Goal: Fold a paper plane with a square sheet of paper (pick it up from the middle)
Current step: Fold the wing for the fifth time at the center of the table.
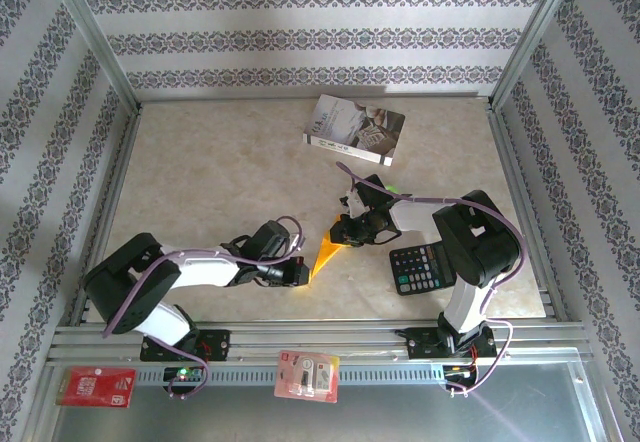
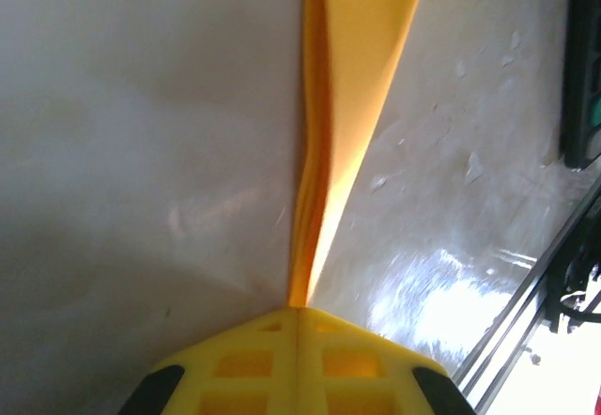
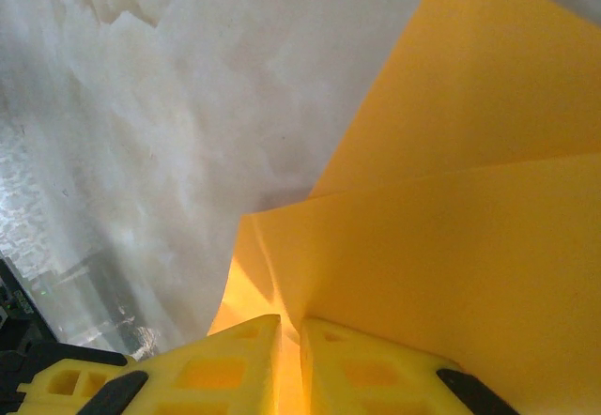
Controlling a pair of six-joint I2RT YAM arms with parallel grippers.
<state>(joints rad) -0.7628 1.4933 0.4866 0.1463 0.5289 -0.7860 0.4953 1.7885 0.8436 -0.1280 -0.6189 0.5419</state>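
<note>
The orange paper [image 1: 325, 254] is folded into a slim pointed wedge and held up between the two arms near the middle front of the table. My left gripper [image 1: 303, 274] is shut on its narrow lower tip; in the left wrist view the yellow fingers [image 2: 299, 310] meet on the paper [image 2: 352, 77], which runs away as a thin ridged strip. My right gripper [image 1: 340, 232] is at the wider upper end. In the right wrist view its fingers [image 3: 289, 326] pinch a folded edge of the paper [image 3: 451, 246], whose layers spread to the right.
A grey-white book [image 1: 355, 129] lies at the back of the table. A black calculator [image 1: 422, 267] sits by the right arm's base, its edge also in the left wrist view [image 2: 582, 68]. Two packets [image 1: 308, 376] [image 1: 96, 386] lie on the front metal rail.
</note>
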